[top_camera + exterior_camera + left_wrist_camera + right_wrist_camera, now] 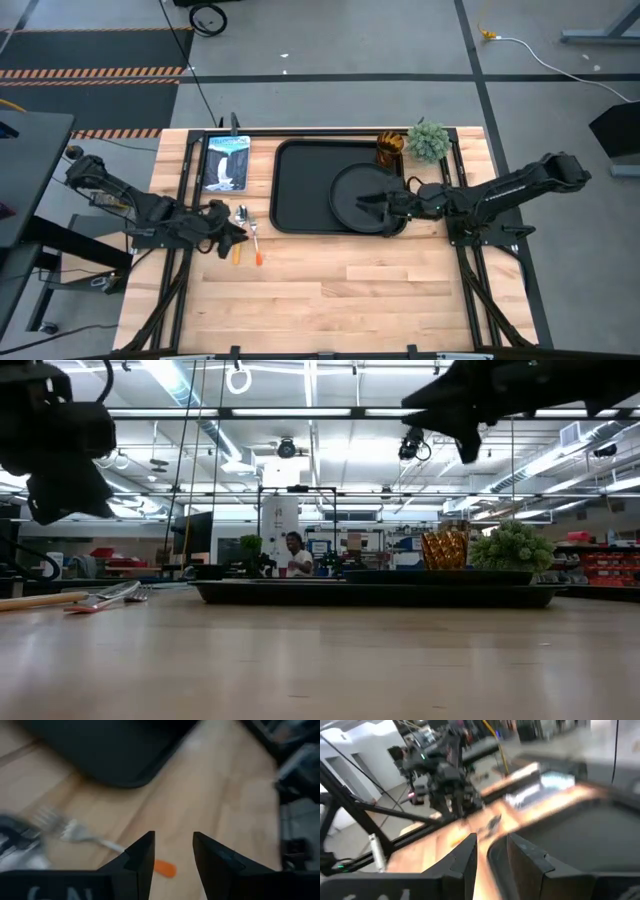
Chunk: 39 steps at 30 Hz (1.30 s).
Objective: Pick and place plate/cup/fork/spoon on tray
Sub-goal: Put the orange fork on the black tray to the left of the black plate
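Note:
The black tray (300, 185) lies at the table's far middle. The round black plate (350, 185) lies in its right half, and the amber cup (390, 148) stands upright at its far right corner. The spoon (241, 214) and the fork (254, 238) lie flat on the table left of the tray, orange handles toward the near edge. My left gripper (172, 845) is open and empty above the fork's handle (165, 868). My right gripper (365, 205) is open and empty above the plate. In the low view both grippers are well above the table.
A green bushy plant (428, 140) stands just right of the cup, off the tray. A picture card (226, 162) lies left of the tray at the far edge. The table's near half is bare wood (350, 300). A person (296, 555) shows far back in the room.

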Motion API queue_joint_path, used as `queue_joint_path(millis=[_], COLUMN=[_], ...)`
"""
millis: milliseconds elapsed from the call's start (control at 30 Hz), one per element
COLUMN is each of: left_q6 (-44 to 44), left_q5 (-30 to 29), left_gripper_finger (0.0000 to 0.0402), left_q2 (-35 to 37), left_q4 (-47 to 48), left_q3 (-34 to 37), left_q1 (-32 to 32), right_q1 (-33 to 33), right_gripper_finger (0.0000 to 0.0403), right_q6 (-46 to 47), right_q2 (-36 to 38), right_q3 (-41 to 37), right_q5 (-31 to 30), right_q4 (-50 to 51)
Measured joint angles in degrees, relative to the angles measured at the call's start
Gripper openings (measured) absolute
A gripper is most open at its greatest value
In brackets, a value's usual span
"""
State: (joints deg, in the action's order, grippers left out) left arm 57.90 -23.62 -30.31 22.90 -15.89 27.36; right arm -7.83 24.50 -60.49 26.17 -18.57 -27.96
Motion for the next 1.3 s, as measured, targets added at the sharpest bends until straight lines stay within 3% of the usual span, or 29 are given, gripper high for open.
queue_joint_path(millis=[200,333,500,767,1033,1300], left_q6=[8.1,14.2,19.8,20.8,22.8,27.5], left_q5=[-0.3,-0.7,-0.7,3.4,5.9,5.8], left_gripper_finger=[0.0141,0.0141,0.0141,0.0141,0.0141,0.0141], left_q2=[-7.1,-13.0,-20.5,-32.1,-43.9,-52.2], left_q4=[2.0,4.9,10.5,11.6,18.0,16.7], left_q3=[-2.1,-3.6,-6.8,-14.4,-22.9,-24.0], left_q1=[-1.9,-4.4,-8.3,-13.0,-11.4,-10.3], right_q1=[3.8,7.0,8.1,7.6,4.7,-0.7], right_gripper_finger=[0.0114,0.0114,0.0114,0.0114,0.0114,0.0114], right_q6=[-20.3,-26.7,-27.7,-27.6,-25.1,-23.0], right_q2=[-2.9,-4.7,-8.4,-14.8,-15.1,-15.4], right_q3=[0.0,0.0,0.0,0.0,0.0,0.0], right_q5=[0.1,0.1,0.2,0.7,5.0,4.8], right_q4=[-11.6,-13.6,-12.6,-14.9,-14.9,-16.0])
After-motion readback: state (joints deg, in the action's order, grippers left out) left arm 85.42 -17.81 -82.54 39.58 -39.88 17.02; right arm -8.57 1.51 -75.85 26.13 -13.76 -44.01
